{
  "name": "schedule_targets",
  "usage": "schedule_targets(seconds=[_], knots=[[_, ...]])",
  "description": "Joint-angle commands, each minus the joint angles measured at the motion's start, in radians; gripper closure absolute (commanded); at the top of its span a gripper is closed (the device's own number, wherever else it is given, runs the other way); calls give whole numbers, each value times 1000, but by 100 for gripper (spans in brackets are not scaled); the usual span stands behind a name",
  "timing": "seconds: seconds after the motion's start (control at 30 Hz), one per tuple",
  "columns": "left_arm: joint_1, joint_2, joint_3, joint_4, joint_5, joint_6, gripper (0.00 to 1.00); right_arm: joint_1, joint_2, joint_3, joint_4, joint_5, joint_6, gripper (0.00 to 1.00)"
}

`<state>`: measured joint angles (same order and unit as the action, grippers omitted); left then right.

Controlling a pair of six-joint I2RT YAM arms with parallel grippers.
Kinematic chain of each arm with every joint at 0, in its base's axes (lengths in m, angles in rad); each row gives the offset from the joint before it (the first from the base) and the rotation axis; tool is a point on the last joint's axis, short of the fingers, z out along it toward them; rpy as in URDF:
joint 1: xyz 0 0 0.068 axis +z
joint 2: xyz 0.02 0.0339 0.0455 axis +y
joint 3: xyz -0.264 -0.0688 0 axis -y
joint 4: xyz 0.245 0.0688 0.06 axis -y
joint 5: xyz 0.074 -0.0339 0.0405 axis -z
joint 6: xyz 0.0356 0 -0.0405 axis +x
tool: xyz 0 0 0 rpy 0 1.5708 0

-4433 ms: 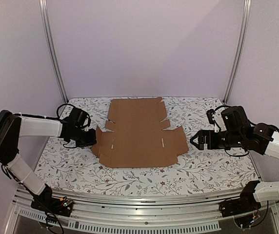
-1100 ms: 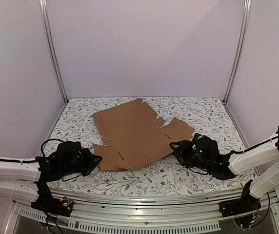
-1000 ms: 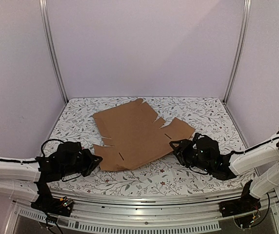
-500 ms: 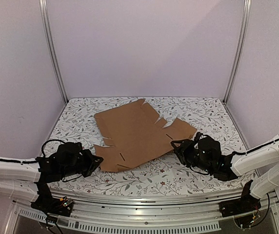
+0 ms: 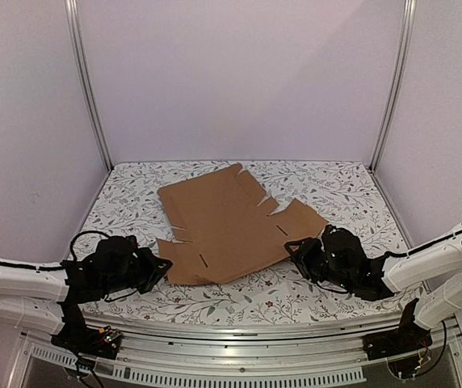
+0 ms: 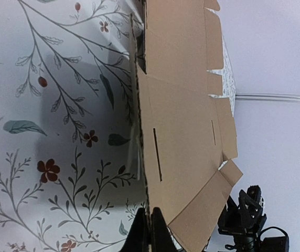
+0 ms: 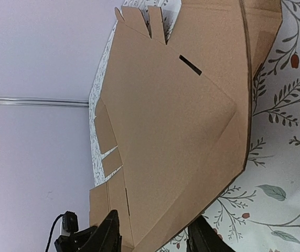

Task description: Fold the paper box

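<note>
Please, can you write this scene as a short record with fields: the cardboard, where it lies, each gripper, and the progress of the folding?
object: paper box, a brown cardboard sheet with flaps and slots
position: lying turned at an angle on the flowered table
left gripper: shut on the sheet's near left edge
right gripper: open, with the sheet's near right edge between its fingers
folding: just begun; the sheet's near edge is lifted and bent
</note>
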<state>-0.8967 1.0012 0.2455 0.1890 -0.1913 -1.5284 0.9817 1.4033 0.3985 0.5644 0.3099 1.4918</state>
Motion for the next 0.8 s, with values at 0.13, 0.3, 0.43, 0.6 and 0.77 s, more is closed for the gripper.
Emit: schedule_targets(seconds=[0.13, 0.3, 0.43, 0.6, 0.77], knots=[[-31, 42, -15, 78, 13, 21, 100, 7, 0, -18, -29, 31, -3, 61], [-37, 67, -19, 115, 15, 18, 100, 8, 14, -15, -23, 23, -1, 71], [-39, 74, -20, 121, 16, 18, 100, 6, 10, -19, -22, 25, -1, 79], [-41, 76, -8, 110, 15, 35, 100, 7, 1, -26, -22, 28, -2, 89], [-42, 74, -1, 89, 17, 42, 94, 7, -17, -38, -24, 30, -5, 100]])
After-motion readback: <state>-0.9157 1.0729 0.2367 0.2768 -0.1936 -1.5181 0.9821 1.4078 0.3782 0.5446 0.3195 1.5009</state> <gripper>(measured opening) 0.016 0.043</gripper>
